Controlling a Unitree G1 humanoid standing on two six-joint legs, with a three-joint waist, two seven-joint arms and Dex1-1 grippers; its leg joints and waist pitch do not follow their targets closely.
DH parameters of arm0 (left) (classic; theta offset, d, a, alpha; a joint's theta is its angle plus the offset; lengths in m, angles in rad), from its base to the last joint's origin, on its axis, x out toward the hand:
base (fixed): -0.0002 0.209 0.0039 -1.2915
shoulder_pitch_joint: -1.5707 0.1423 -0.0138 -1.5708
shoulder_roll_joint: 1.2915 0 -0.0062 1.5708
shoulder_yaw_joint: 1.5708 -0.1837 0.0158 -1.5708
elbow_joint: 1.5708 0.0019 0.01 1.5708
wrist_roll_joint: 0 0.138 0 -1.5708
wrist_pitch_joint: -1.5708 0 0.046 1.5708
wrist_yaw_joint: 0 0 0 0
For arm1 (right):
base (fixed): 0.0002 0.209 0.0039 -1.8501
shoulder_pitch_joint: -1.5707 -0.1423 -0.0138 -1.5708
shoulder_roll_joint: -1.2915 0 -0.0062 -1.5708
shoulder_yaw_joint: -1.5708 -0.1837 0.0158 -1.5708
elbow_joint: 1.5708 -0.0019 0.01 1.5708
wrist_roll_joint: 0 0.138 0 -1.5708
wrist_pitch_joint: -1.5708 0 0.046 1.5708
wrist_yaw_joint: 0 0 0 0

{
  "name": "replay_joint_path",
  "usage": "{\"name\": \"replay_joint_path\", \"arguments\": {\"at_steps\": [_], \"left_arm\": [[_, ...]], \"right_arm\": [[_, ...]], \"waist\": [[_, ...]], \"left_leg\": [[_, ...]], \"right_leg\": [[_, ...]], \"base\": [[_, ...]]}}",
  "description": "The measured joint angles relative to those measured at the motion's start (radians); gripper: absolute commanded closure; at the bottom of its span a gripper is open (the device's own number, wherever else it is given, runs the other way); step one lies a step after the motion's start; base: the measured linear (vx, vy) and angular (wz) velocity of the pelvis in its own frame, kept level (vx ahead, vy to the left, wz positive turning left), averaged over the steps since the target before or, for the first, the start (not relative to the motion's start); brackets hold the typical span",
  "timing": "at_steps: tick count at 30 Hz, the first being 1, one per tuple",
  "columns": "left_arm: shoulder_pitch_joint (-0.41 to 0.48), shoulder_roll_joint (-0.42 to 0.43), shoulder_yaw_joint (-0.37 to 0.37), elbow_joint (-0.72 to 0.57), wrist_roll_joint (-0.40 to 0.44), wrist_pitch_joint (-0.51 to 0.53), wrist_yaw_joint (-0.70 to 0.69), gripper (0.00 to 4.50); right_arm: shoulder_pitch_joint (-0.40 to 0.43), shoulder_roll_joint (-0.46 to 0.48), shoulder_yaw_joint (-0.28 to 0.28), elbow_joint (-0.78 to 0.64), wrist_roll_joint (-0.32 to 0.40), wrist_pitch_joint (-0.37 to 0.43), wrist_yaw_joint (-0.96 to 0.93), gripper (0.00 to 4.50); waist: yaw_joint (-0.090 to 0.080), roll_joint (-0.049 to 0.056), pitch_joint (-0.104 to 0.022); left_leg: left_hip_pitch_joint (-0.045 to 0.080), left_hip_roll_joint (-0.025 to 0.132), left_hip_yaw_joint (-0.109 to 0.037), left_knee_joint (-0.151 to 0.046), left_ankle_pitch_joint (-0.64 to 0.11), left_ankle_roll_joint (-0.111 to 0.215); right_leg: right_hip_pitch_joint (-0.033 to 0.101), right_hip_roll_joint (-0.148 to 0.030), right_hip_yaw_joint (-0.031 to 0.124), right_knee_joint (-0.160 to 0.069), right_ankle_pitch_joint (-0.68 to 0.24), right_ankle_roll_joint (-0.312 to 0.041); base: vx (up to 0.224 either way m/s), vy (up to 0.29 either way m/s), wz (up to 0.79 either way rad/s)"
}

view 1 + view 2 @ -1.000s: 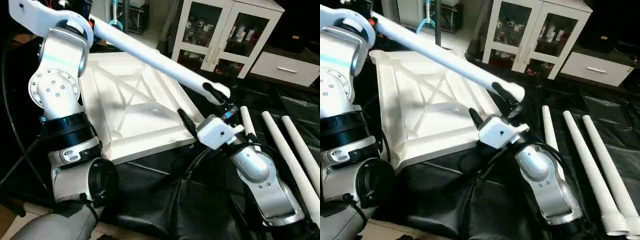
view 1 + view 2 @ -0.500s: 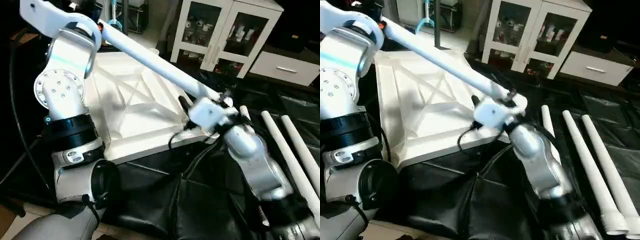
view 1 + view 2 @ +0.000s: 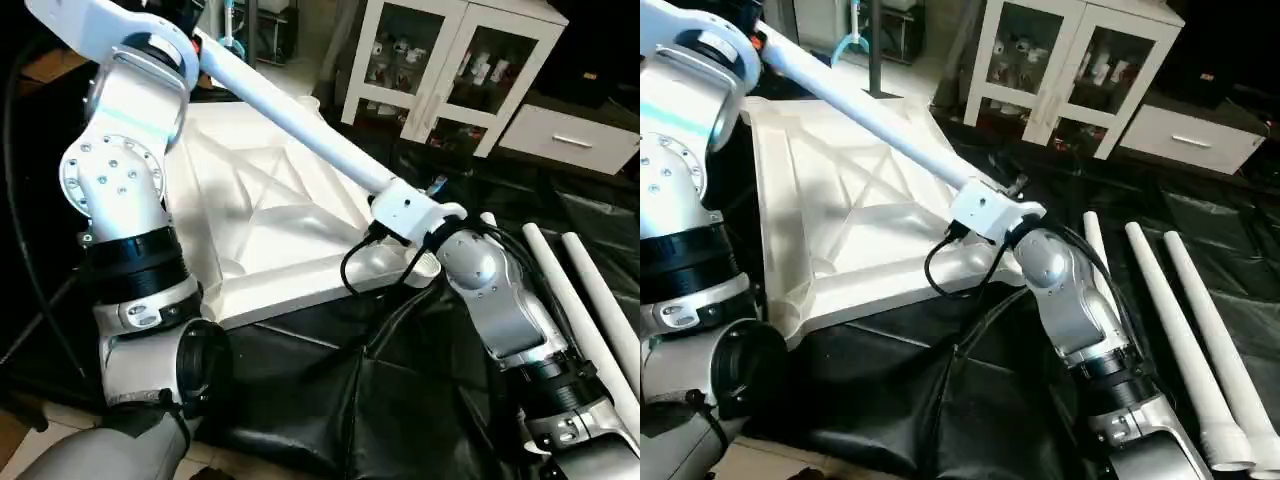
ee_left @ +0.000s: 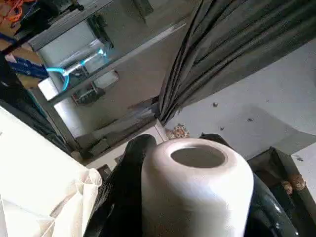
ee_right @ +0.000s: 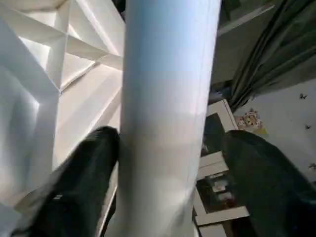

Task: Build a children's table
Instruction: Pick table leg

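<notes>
White X-ribbed tabletop (image 3: 270,215), black cover (image 3: 400,400)

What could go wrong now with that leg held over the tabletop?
1. The right end effector straddles the leg, one finger touching, the other apart; closing off-center could twist it in the left gripper.
2. The left end effector holds the far end, so the arms may fight and tip the tabletop.

White leg (image 3: 300,125) slanting over tabletop (image 3: 270,235), right arm (image 3: 490,300) at its lower end

White leg (image 3: 300,120) slanted over tabletop (image 3: 260,230)
</notes>
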Motion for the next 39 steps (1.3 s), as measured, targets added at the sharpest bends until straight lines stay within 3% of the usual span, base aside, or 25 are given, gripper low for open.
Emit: {"name": "replay_joint_path", "arguments": {"at_steps": [4, 9, 14, 15, 22, 23, 25, 29, 39], "left_arm": [[0.000, 0.003, -0.008, -0.001, 0.007, 0.000, -0.012, 3.22], [0.000, 0.004, -0.024, -0.005, 0.017, 0.005, -0.019, 3.22], [0.000, 0.003, -0.027, -0.008, 0.018, 0.010, -0.029, 3.22], [0.000, 0.003, -0.027, -0.008, 0.018, 0.010, -0.031, 3.22], [0.000, 0.008, -0.028, -0.008, 0.023, 0.013, -0.036, 3.22], [0.000, 0.011, -0.028, -0.008, 0.025, 0.017, -0.036, 2.52], [0.001, 0.019, -0.028, -0.008, 0.023, 0.020, -0.045, 2.52], [0.011, 0.044, -0.029, -0.012, -0.005, 0.027, -0.138, 2.22], [0.120, 0.168, -0.094, -0.056, -0.064, 0.052, -0.567, 1.60]], "right_arm": [[0.000, 0.003, 0.006, 0.000, 0.003, 0.016, 0.020, 1.45], [0.000, 0.010, 0.006, 0.000, 0.014, 0.034, 0.038, 2.09], [0.000, 0.010, 0.004, 0.000, 0.035, 0.040, 0.039, 2.29], [0.000, 0.010, 0.003, 0.000, 0.036, 0.041, 0.040, 2.53], [0.000, 0.014, -0.003, 0.000, 0.049, 0.040, 0.042, 2.63], [0.000, 0.015, -0.003, 0.000, 0.055, 0.040, 0.043, 2.63], [0.001, 0.019, -0.004, 0.000, 0.076, 0.040, 0.049, 2.64], [0.002, 0.023, -0.027, 0.000, 0.118, 0.030, 0.062, 2.64], [0.000, 0.049, -0.113, -0.012, 0.278, 0.017, 0.118, 2.65]], "waist": [[0.000, 0.000, 0.000], [0.000, 0.000, 0.000], [0.000, 0.000, 0.000], [0.000, 0.000, 0.000], [0.000, 0.000, 0.000], [0.000, 0.000, 0.000], [0.000, 0.000, 0.000], [0.002, 0.000, 0.000], [0.000, 0.001, 0.000]], "left_leg": [[0.000, 0.000, 0.000, 0.000, 0.000, 0.000], [0.000, 0.000, 0.000, 0.000, 0.000, 0.000], [0.000, 0.000, 0.000, 0.000, 0.000, 0.000], [0.000, 0.000, 0.000, 0.000, 0.000, 0.000], [0.000, 0.000, 0.000, 0.000, 0.000, 0.000], [0.000, 0.000, 0.000, 0.000, 0.000, 0.000], [0.000, 0.000, 0.000, 0.000, 0.000, 0.000], [0.001, 0.000, 0.000, 0.001, 0.000, 0.000], [0.002, 0.000, 0.001, 0.001, 0.001, -0.001]], "right_leg": [[0.000, 0.000, 0.000, 0.000, 0.000, 0.000], [0.000, 0.000, 0.000, 0.001, 0.000, 0.000], [0.000, 0.000, 0.000, 0.001, 0.000, 0.000], [0.000, 0.000, 0.000, 0.001, 0.000, 0.000], [0.000, 0.000, 0.000, 0.001, 0.000, 0.000], [0.000, 0.000, 0.000, 0.001, 0.000, 0.000], [0.000, 0.000, 0.000, 0.001, 0.000, 0.000], [0.000, 0.000, 0.000, 0.001, 0.000, 0.000], [0.000, 0.000, 0.001, 0.003, 0.001, -0.001]], "base": [[0.000, 0.000, 0.00], [0.000, 0.000, 0.00], [0.000, 0.000, 0.00], [0.000, 0.000, 0.00], [0.000, 0.000, 0.00], [0.000, 0.000, 0.00], [0.000, 0.000, 0.00], [0.000, 0.000, 0.00], [0.000, 0.000, 0.00]]}}
